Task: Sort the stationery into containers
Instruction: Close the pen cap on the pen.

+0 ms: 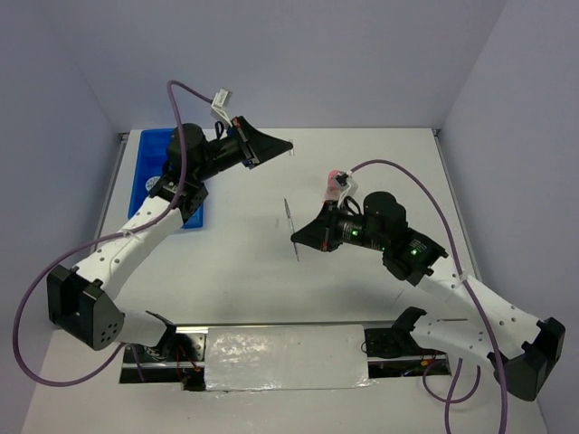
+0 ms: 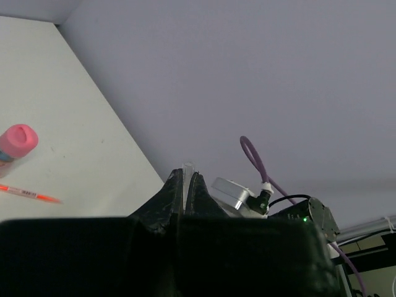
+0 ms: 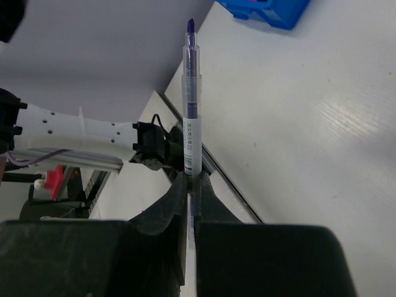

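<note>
From above, the blue tray (image 1: 152, 158) sits at the far left corner of the table (image 1: 244, 280). My left arm lies over much of it, so I cannot tell what its compartments hold. My left gripper (image 1: 288, 146) hangs over the far edge of the table near the middle, jaws pressed together, with a small pale speck at the tips. My right gripper (image 1: 296, 238) is over the middle of the table, closed on a thin pen (image 1: 289, 212) that crosses its tips and sticks out on both sides. A pink-capped tube (image 1: 336, 177) lies just beyond my right wrist, towards the far edge. In my left wrist view, my left gripper (image 2: 185, 182) has its jaws tight together, and a clear sliver (image 2: 187, 166) pokes out from between the tips. I cannot tell what the sliver belongs to. On the table (image 2: 74, 136) at the left of this view, the pink-capped tube (image 2: 17, 140) lies with an orange stick (image 2: 31, 195) just beside it, not touching. In my right wrist view, my right gripper (image 3: 190, 189) pinches the pen (image 3: 192, 93) near its labelled lower part. Its clear barrel and violet tip stand straight out past my fingers. Beyond it on the table (image 3: 309, 124), one corner of the blue tray (image 3: 272, 12) shows, but its contents are too cropped to make out.
</note>
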Motion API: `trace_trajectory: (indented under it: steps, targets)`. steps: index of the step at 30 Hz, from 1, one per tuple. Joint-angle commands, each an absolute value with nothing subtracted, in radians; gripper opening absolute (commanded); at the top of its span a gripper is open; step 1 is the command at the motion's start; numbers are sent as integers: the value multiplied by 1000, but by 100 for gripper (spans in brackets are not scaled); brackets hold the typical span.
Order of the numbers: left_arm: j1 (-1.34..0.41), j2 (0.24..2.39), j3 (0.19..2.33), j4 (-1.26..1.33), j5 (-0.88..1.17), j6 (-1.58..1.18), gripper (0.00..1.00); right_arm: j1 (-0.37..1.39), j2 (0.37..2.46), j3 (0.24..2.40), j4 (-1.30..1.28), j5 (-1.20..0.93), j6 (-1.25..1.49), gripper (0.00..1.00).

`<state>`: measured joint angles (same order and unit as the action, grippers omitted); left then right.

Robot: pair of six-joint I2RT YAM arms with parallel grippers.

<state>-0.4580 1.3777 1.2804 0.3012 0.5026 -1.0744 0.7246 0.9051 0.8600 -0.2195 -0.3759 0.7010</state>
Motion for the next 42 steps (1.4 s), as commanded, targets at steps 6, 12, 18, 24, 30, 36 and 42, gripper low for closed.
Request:
trace_trajectory:
  steps: [6,12,18,24,30,36,42]
  targets:
    - [-442,1250,1194,433,520,-1111,0,738,914,939,-32,-364,661,0]
    - [-442,1226,1181,390,512,-1108,0,736,925,965,-86,-356,597,0]
    - [-442,1209,1180,341,514,-1068,0,736,933,1008,-109,-356,566,0]
    - [-442,1206,1148,370,531,-1083,0,736,931,1016,-132,-330,548,0]
    - [-442,1203,1128,411,552,-1108,0,735,930,1011,-137,-316,552,0]
    - [-442,1190,1123,414,554,-1115,0,736,930,1015,-147,-302,543,0]
    - [-442,1187,1117,433,571,-1123,0,736,931,1019,-149,-304,551,0]
